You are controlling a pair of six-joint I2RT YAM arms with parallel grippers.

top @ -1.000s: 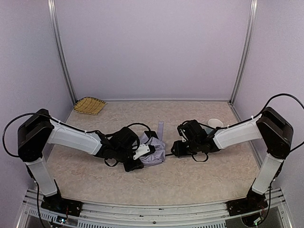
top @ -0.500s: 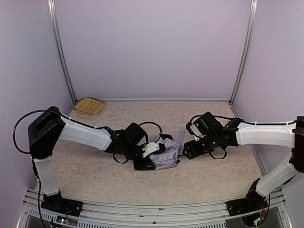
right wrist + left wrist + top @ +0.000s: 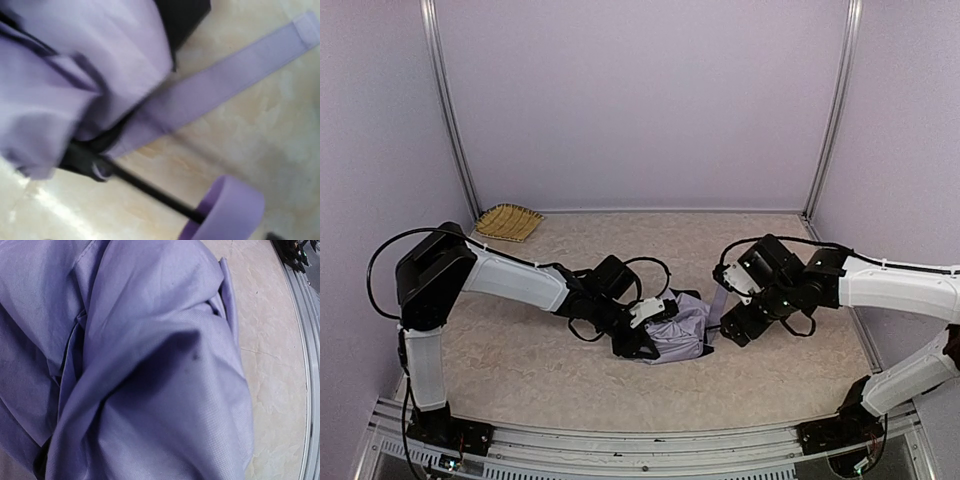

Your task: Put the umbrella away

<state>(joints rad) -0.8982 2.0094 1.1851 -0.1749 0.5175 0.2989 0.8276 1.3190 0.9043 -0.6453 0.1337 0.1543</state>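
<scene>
The umbrella point(image 3: 680, 335) lies bunched on the desk point(image 3: 570, 390) between my arms. My left hand point(image 3: 638, 330) is buried in its fabric; whether it pinches the cloth I cannot tell. My right hand point(image 3: 733, 325) hangs just beside the lavender handle point(image 3: 230, 210), gripping nothing I can see, its jaws opening wide. I should gather the loose strap point(image 3: 220, 85) and wrap it snugly around the folds, clear of the thin shaft point(image 3: 150, 192).

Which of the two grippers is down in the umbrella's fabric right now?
The left gripper: it is buried in the bunched fabric of the umbrella, whereas the right gripper sits beside the bundle, off the fabric.
</scene>
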